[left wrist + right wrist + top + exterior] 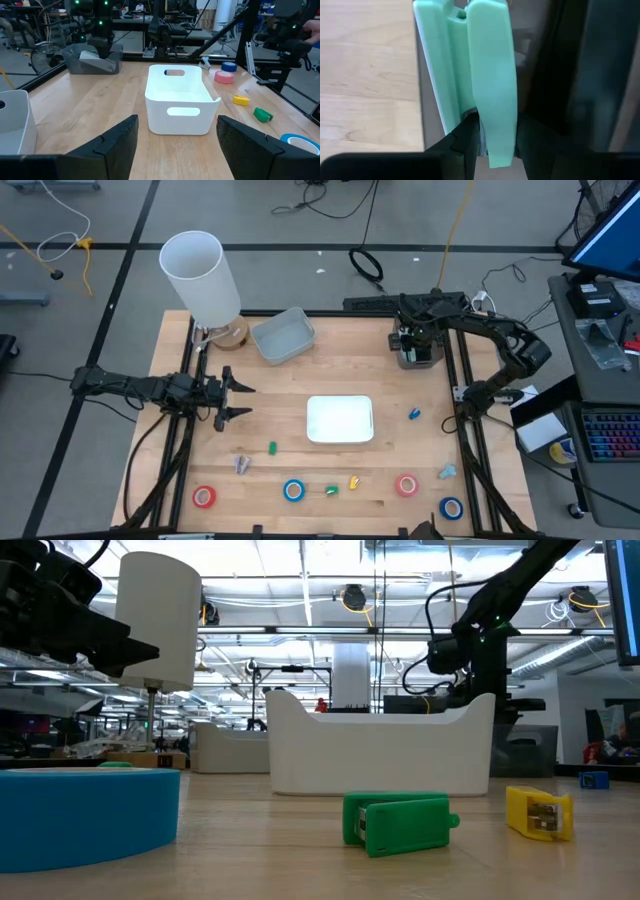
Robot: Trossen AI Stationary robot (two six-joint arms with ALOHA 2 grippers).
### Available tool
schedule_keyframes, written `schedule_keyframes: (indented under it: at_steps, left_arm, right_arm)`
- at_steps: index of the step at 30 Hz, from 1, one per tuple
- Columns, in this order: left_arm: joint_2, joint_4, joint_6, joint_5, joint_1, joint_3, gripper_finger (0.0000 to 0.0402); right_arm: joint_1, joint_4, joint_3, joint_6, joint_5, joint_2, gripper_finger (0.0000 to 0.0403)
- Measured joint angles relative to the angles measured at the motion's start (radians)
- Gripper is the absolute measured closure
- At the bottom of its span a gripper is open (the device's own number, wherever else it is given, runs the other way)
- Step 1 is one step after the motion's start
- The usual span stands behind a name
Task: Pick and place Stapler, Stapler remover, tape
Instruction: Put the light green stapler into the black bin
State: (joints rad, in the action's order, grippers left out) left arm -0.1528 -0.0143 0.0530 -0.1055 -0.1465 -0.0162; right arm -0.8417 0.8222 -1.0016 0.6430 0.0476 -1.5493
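My right gripper (415, 345) hangs over a grey bin (408, 360) at the table's far right, pointing down and shut on a pale green stapler (487, 75). My left gripper (245, 400) waits open at the table's left, level, facing the white bin (340, 420) at the centre. Two red tape rolls (204, 496) (406, 484) and two blue ones (293, 490) (451, 507) lie flat along the near edge. Small coloured pieces, green (271, 447), yellow (353, 481) and blue (414, 414), lie on the wood around them. My right gripper pinches the stapler's upper arm (492, 125) between its two fingers, close to one end. The fingers (467, 137) come from above, pointing steeply down, and lie across the stapler. The stapler's length runs beside the grey bin's wall (420, 100); whether it rests on the bin's floor I cannot tell.
A second pale bin (283, 337) stands at the far middle, beside a tall white cylinder (200, 275) at the far left. Black frame rails (465, 430) run along the table's left and right sides. Bare wood lies between the white bin and my left gripper.
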Motion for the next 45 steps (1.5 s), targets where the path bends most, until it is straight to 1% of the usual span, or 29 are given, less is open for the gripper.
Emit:
schedule_keyframes:
  at_steps: [7,35,41,45]
  left_arm:
    - [0.000,0.000,0.000,0.000,0.000,0.000,0.0133]
    - [0.000,0.000,0.002,0.001,0.000,0.000,0.0133]
    - [0.000,0.000,0.003,0.001,0.000,0.000,0.0133]
    - [0.000,0.000,0.005,0.002,0.000,0.000,0.0133]
  right_arm:
    - [-0.001,-0.026,0.000,0.003,0.002,-0.004,0.0285]
    - [-0.002,-0.029,0.000,-0.010,-0.001,0.007,0.0284]
    - [-0.003,-0.024,-0.001,-0.035,-0.046,0.035,0.0284]
    - [-0.003,-0.019,-0.001,-0.025,-0.047,0.045,0.0285]
